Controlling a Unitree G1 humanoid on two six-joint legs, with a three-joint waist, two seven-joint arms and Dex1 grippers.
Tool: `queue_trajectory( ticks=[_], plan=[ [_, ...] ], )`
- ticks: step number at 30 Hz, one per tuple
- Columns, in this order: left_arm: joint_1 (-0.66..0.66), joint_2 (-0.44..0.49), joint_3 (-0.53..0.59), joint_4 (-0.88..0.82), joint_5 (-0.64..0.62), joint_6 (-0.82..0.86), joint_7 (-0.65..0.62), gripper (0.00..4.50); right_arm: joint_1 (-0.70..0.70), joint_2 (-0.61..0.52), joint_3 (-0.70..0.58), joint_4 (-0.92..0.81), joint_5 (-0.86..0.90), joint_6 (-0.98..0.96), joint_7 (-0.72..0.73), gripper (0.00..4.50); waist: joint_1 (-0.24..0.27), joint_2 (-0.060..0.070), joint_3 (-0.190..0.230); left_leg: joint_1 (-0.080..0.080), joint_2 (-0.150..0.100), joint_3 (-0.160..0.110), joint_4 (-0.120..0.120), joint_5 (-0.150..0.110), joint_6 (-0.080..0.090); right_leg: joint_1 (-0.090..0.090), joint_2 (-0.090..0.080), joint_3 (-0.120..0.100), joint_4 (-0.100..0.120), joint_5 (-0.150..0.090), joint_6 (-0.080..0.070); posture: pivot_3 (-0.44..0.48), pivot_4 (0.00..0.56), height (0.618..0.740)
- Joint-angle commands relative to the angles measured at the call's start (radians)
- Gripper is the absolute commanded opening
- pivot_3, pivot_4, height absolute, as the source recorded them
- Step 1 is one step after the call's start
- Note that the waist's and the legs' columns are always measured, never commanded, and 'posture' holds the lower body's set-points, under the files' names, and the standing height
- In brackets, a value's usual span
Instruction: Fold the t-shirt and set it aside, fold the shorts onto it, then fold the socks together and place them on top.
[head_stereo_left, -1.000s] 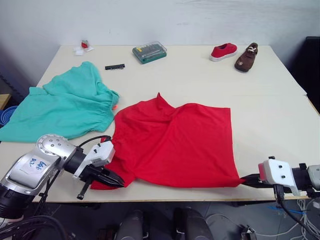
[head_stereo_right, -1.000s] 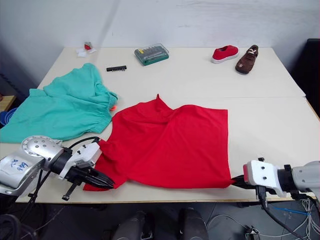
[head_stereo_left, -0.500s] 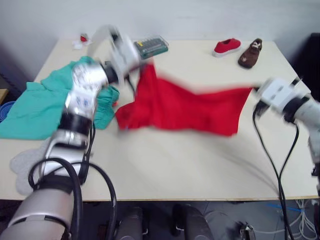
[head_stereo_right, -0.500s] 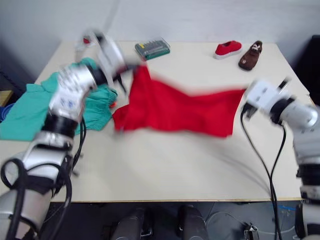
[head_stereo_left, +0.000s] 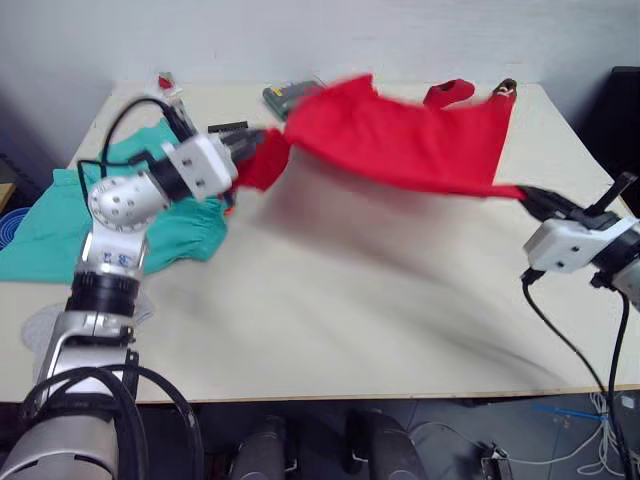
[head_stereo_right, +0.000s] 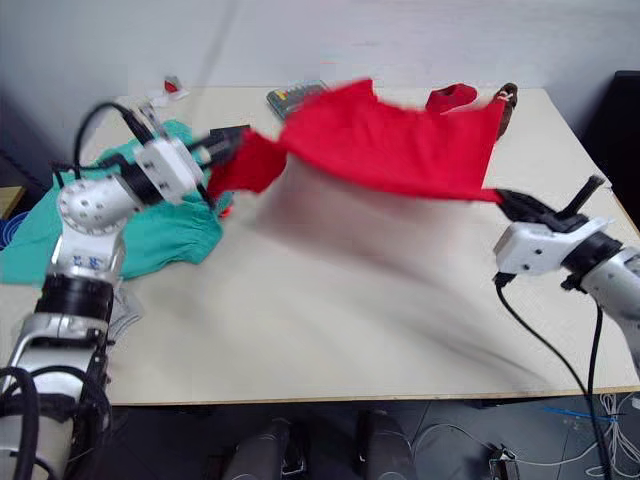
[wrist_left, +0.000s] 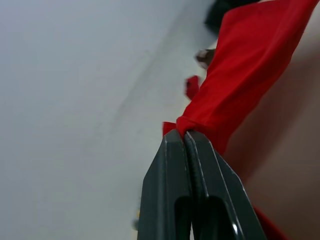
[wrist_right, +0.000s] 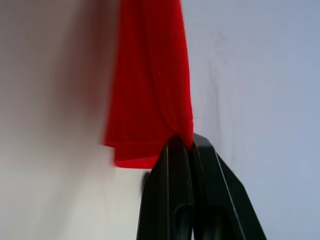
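Observation:
The red t-shirt (head_stereo_left: 400, 140) hangs blurred in the air above the table, stretched between my two grippers. My left gripper (head_stereo_left: 252, 141) is shut on one bunched corner of it, at the left over the shorts' edge; the left wrist view shows the pinch (wrist_left: 184, 134). At the right, my right gripper (head_stereo_left: 524, 195) is shut on the opposite corner (wrist_right: 183, 140). The teal shorts (head_stereo_left: 60, 215) lie spread flat at the table's left. A light grey sock (head_stereo_left: 38, 325) lies near the front left edge, partly behind my left arm.
At the far edge of the beige table (head_stereo_left: 380, 300) are a red shoe (head_stereo_left: 447, 92) and a brown shoe (head_stereo_left: 503, 89), both partly hidden by the shirt. A green tool case (head_stereo_left: 278, 96), a black strip (head_stereo_left: 228, 127) and a small red-and-white item (head_stereo_left: 165, 80) lie at the far left.
The t-shirt lay flat a second ago with both grippers at its near hem. It has been lifted and swung up and away; it now hangs higher, and the right gripper has moved up and away from the near edge.

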Motion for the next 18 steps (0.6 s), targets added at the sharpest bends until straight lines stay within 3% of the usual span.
queue_trajectory(
  ticks=[1, 7, 10, 13, 18],
  plan=[
    [0.133, 0.035, -0.054, -0.167, -0.021, 0.173, -0.108, 0.00, 0.073, 0.018, 0.017, -0.039, 0.061, 0.050, 0.080, 0.03, 0.001, 0.000, 0.000, 0.003, 0.001, -0.001, 0.000, -0.001, -0.001, 0.003, 0.000, 0.000, 0.000, 0.000, 0.000, 0.000, 0.150, 0.740],
    [0.324, 0.148, -0.090, -0.339, -0.023, 0.413, -0.268, 0.00, 0.257, 0.001, 0.006, -0.098, 0.209, 0.072, 0.262, 0.03, 0.005, 0.000, 0.000, 0.010, 0.001, -0.001, -0.006, -0.002, -0.003, 0.007, 0.000, 0.000, -0.001, -0.003, -0.003, 0.000, 0.150, 0.740],
    [0.381, 0.192, -0.076, -0.389, -0.061, 0.441, -0.338, 0.00, 0.341, -0.018, -0.009, -0.168, 0.327, 0.123, 0.385, 0.03, 0.005, 0.000, 0.000, 0.014, 0.001, -0.001, -0.008, -0.002, -0.004, 0.009, 0.000, 0.001, -0.001, -0.004, -0.004, 0.000, 0.150, 0.740],
    [0.424, 0.224, -0.053, -0.470, -0.147, 0.585, -0.399, 0.00, 0.450, -0.059, -0.024, -0.223, 0.399, 0.165, 0.514, 0.03, 0.006, 0.000, 0.000, 0.016, 0.002, -0.001, -0.009, -0.003, -0.005, 0.011, -0.001, 0.001, -0.002, -0.004, -0.005, 0.000, 0.150, 0.740],
    [0.476, 0.305, -0.048, -0.562, -0.222, 0.747, -0.500, 0.00, 0.491, -0.067, -0.060, -0.215, 0.398, 0.172, 0.567, 0.03, 0.004, 0.000, 0.000, 0.016, 0.002, -0.002, -0.009, -0.004, -0.006, 0.011, -0.001, 0.000, -0.002, -0.005, -0.006, 0.000, 0.150, 0.740]
  ],
)
